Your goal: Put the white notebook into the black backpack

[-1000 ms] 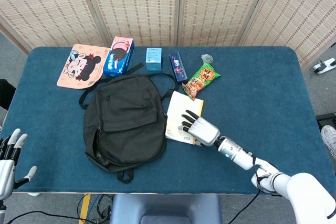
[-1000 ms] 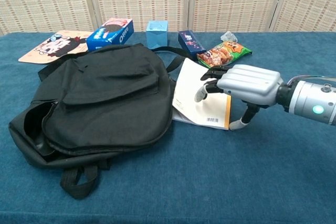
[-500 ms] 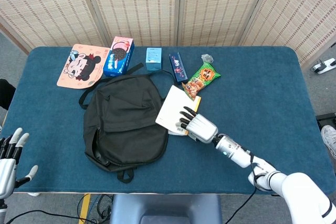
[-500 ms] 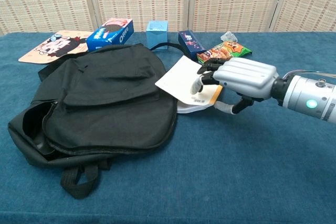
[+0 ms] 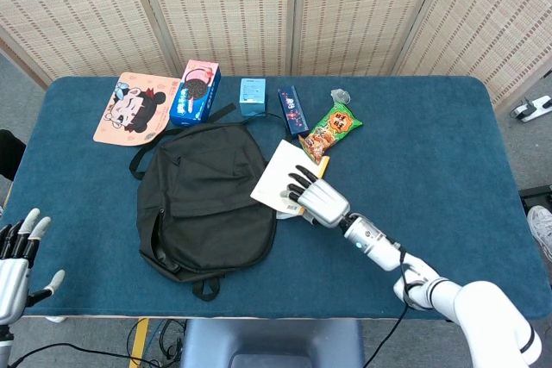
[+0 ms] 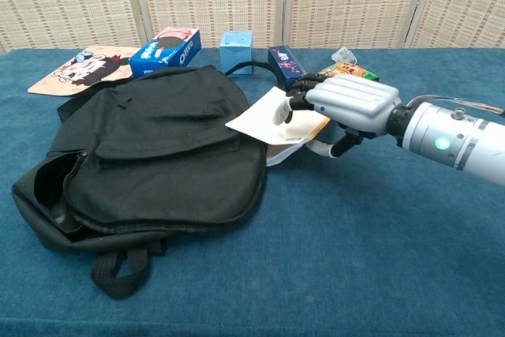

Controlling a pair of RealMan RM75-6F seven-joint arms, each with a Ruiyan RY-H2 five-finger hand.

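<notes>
Two hands show here. The right hand (image 6: 347, 104) grips the white notebook (image 6: 268, 118), with dark fingers on top of the cover and the thumb under it. The notebook is lifted and tilted, and its far corner pokes out over the edge of the black backpack (image 6: 150, 151), just to the hand's left. A second ago the notebook lay flat on the blue table (image 5: 431, 170) beside the bag; now it is up in the air and closer to the bag.

The left hand (image 5: 15, 263) is far off at the near left corner of the table, fingers spread, holding nothing. It has not moved.

Behind the right hand, very near, lie a green snack bag (image 5: 331, 132) and a dark blue box (image 5: 292, 110). Further back to the left are a light blue box (image 5: 253, 96), an Oreo box (image 5: 195, 92) and a pink cartoon board (image 5: 136, 109).

To the right of the right hand and in front of it the table is wide and bare. The backpack's dark opening (image 6: 47, 195) is at its near left end, far from the hand.
</notes>
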